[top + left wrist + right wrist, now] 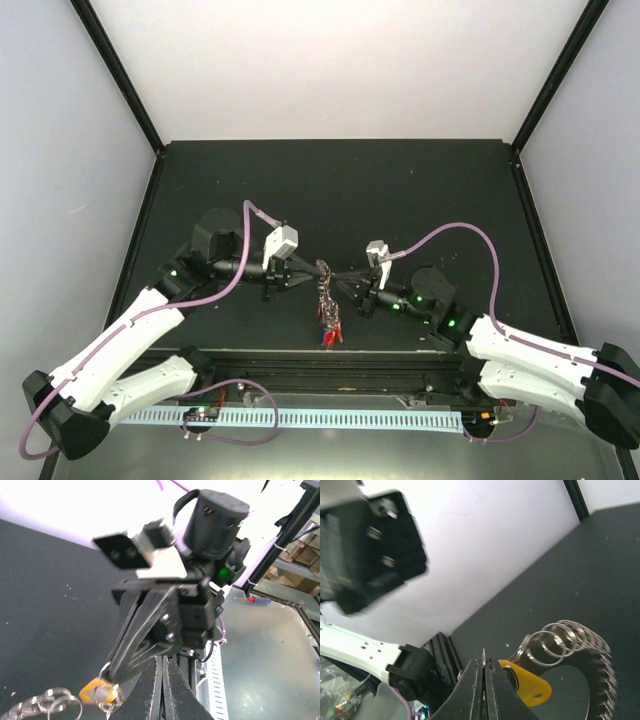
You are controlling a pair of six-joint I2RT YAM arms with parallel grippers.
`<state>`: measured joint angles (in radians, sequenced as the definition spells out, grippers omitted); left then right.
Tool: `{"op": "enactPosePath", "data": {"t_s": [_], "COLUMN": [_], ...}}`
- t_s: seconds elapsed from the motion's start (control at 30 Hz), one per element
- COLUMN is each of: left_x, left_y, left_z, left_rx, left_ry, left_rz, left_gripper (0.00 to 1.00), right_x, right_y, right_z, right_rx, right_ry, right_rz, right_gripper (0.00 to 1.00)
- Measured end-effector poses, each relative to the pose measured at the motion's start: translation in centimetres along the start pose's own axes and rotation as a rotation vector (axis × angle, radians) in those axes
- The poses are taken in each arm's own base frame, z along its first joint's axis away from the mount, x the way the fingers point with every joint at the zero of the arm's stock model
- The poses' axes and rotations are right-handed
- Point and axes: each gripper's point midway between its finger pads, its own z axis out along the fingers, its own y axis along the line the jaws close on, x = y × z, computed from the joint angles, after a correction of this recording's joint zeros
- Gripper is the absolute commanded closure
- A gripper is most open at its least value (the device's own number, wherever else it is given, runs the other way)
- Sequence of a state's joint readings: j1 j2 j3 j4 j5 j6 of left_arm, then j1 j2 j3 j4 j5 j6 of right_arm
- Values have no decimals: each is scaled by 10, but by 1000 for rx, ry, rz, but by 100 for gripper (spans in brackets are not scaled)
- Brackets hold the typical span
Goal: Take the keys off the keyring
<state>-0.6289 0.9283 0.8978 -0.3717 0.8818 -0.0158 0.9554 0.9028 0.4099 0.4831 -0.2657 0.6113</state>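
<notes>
Silvery wire: the keyring (483,655) shows as a thin sliver pinched between the right gripper (339,277) fingers, which are clamped on it. The left gripper (311,270) comes in from the opposite side, tips nearly touching the right's. Its fingers are pressed together too, but its wrist cam doesn't show if wire sits between them; can't tell. The keys (328,318) hang as 1 bunch straight below the meeting point, off the black table (420,190), w/ red and blue heads at the bottom end. The indiv. keys are too small to count. Just right of the right gripper's tips: 1 yellow key head (527,686), flat, touching the finger edge. Above and right of it is a long spiral coil of wire, well over 6 loops; exact no. unclear. 2 arms, 2 grippers, 1 ring.
</notes>
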Motion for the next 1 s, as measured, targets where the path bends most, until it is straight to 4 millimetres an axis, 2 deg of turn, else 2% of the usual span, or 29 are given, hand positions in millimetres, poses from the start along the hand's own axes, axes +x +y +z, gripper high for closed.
{"op": "enactPosePath", "data": {"t_s": [0.1, 0.2, 0.3, 0.57, 0.73, 1.0], "left_x": [-6, -9, -9, 1, 15, 31], "left_y": [-6, -7, -7, 10, 16, 25], "left_z": [-3, -4, -4, 4, 14, 26], "left_rx": [9, 11, 11, -46, -74, -78], "left_ry": [-23, -32, -32, 6, 62, 124], "left_rz": [29, 39, 39, 22, 13, -38], "left_gripper": [98, 98, 84, 65, 63, 64], "right_x": [14, 15, 10, -6, -12, -10], "right_y": [-11, -12, -10, 0, 5, 7], "right_z": [4, 5, 3, -5, -9, -9], "right_rx": [32, 36, 33, 15, 1, -11], "right_ry": [49, 55, 36, -23, -44, -32], "right_rz": [23, 37, 33, 8, -21, -61], "right_gripper": [99, 99, 99, 99, 99, 99]}}
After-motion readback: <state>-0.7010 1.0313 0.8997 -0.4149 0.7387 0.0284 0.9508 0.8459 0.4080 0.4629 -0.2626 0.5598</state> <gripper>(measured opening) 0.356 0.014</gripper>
